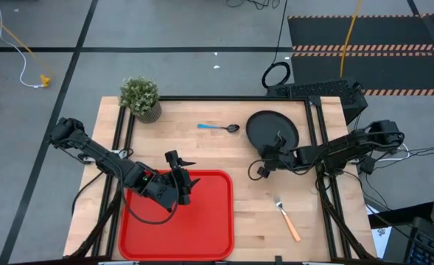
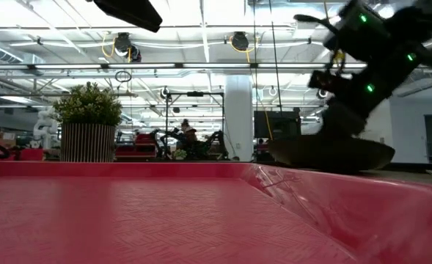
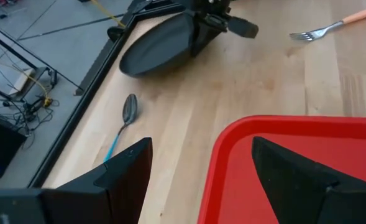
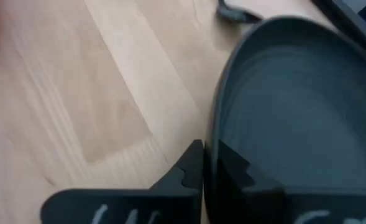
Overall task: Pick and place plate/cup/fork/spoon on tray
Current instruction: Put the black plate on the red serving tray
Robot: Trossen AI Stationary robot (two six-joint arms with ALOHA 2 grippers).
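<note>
My right gripper [image 1: 275, 149] is clamped on the plate's [image 1: 268, 126] near rim, right of centre in the overhead frame (one edge tilted up). My left gripper [image 1: 183, 175] hangs open over the tray [image 1: 209, 221].

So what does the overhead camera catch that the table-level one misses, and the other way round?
Only the overhead view shows the spoon, the fork, the bare wooden table and the left hand open above the tray's far edge. Only the table-level view shows the room behind, with ceiling lights and a person far off. Both show the red tray, the potted plant, and the right hand gripping the plate by its rim, tilted up off the table.
</note>
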